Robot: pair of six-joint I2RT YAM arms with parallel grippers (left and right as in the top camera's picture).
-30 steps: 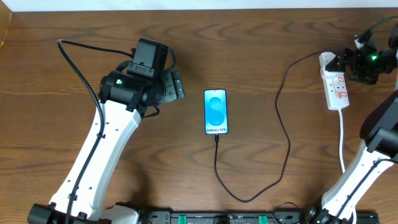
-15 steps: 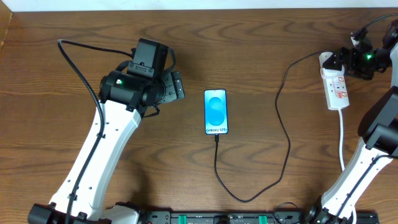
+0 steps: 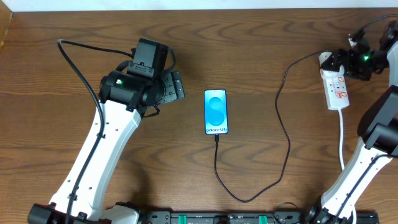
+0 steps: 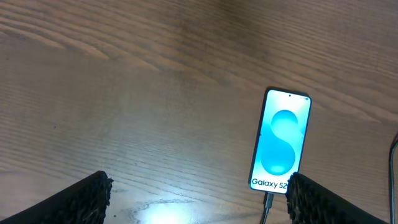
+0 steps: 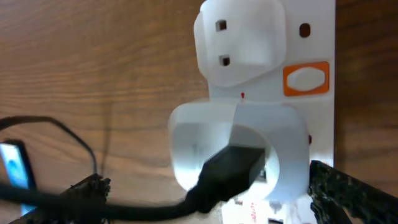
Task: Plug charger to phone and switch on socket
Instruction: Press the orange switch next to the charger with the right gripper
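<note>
**Status.** The phone point(image 3: 216, 112) lies flat, screen up, in the middle of the tabletop point(image 4: 124, 93). The charger point(image 3: 216, 158) meets the phone's near short edge and its tip looks seated. The cable loops toward the near edge, then climbs to its white plug point(image 5: 236, 149) in the socket point(image 3: 339, 93). The socket lies along the right edge, close to the far right corner. Judged remaining: the switch only.

**Fingers.**
- The right fingers point(image 5: 339, 186) are spread wide, one on each side of the socket's plug end, pinching nothing.
- The left fingers point(image 4: 81, 199) are spread and empty, over bare wood well to the left of the phone.

**Risks from here.**
- The orange switch point(image 5: 306, 79) is small and sits just beside the plug body. A broad finger could land on the plug or the casing, so nothing toggles.
- The socket looks light and unanchored. A slanted push would likely slide it rather than rock the switch.
- A finger snagging the cable at the plug would tug the line. The loop gives slack, but a hard pull could drag the phone or unseat the tip.
- I cannot tell whether the switch reads on or off, so a second press could undo the first.

**Count.**

| Item | Count |
|---|---|
| Phone | 1 |
| Charger | 1 (one tip, one white plug) |
| Socket | 1 |
| Orange switch in the right wrist view | 1 (others may be hidden) |
| Free outlet point(image 5: 239, 43) | 1 |
| Arms | 2 |
</note>
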